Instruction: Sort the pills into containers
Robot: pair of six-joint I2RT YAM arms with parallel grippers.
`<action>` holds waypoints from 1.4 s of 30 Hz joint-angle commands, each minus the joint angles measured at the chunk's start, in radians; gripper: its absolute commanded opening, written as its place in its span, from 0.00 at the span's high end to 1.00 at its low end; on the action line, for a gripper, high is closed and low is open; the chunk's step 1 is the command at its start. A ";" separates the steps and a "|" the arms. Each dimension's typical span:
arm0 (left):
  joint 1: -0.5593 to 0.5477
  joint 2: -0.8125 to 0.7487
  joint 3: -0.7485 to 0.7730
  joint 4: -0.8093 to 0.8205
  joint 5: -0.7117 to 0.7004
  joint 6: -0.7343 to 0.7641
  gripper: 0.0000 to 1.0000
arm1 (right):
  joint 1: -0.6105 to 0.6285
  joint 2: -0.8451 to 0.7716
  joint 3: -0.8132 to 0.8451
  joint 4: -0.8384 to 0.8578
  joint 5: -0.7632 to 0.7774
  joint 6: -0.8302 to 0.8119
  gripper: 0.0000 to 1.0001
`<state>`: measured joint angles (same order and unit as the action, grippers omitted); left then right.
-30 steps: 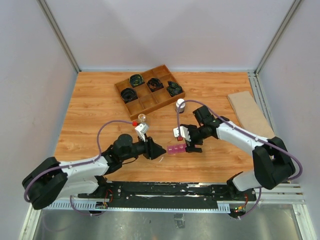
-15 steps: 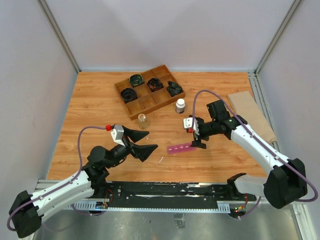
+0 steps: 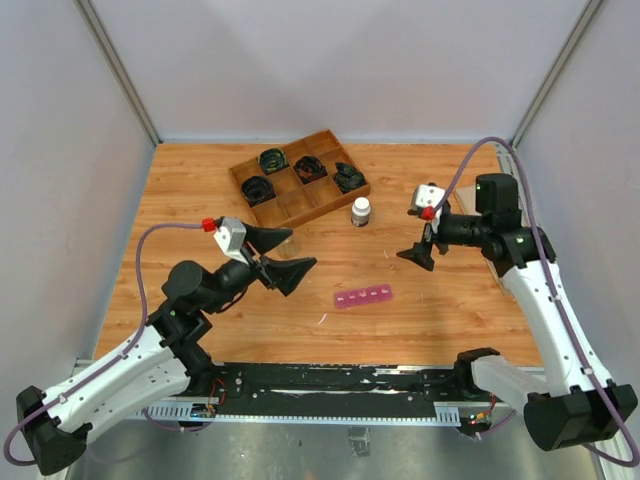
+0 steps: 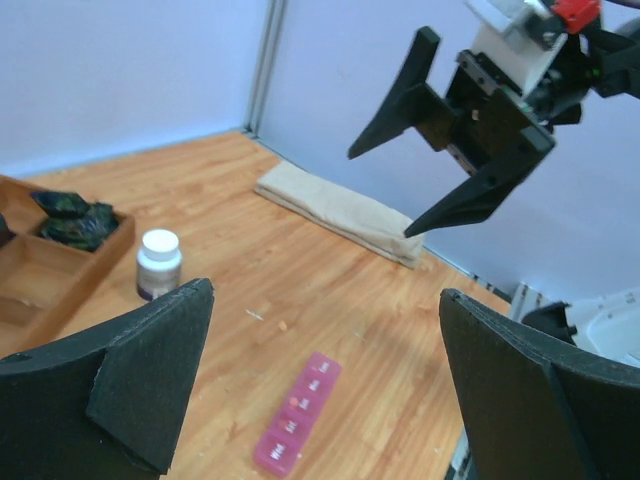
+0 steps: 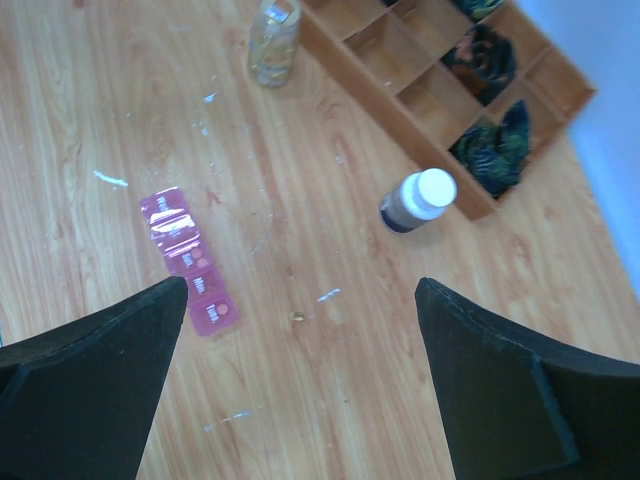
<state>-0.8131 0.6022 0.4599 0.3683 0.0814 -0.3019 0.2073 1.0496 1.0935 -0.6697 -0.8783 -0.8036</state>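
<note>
1. Neither arm holds anything. The left gripper (image 3: 283, 256) hangs above the tabletop (image 3: 200, 200) to the left of the white-capped bottle (image 3: 361, 211), with its fingers spread wide. The right gripper (image 3: 418, 257) hangs to the right of the bottle, fingers likewise spread and empty.
2. The step in hand looks like both arms rising and drawing back from the strip, as no pill is being carried or reached for.
3. The pink pill strip (image 3: 363, 297) lies flat on the tabletop on the near side of the bottle, towards the arm bases, apart from both grippers.
4. The right wrist view shows its five square compartments (image 5: 190, 275) in a row, translucent pink, with white lettering on some lids. No lid stands open.
5. A small glass jar (image 5: 273, 40) with tan-yellow contents stands left of the bottle, by the wooden divided tray (image 3: 300, 185).
6. One tiny tan speck (image 5: 297, 317), probably a stray pill, lies between the bottle and the strip.
7. The next move likely takes both arms further up and away from the tabletop. The strip is light and may slide if nudged.
</note>
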 commanded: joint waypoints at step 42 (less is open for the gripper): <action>0.292 0.101 0.544 -0.424 0.343 -0.076 0.01 | -0.125 -0.213 0.345 0.064 0.302 0.804 0.02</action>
<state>-0.5266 0.7238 1.0225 -0.0582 0.4026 -0.3763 0.1112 0.8459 1.4063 -0.6109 -0.5789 -0.0029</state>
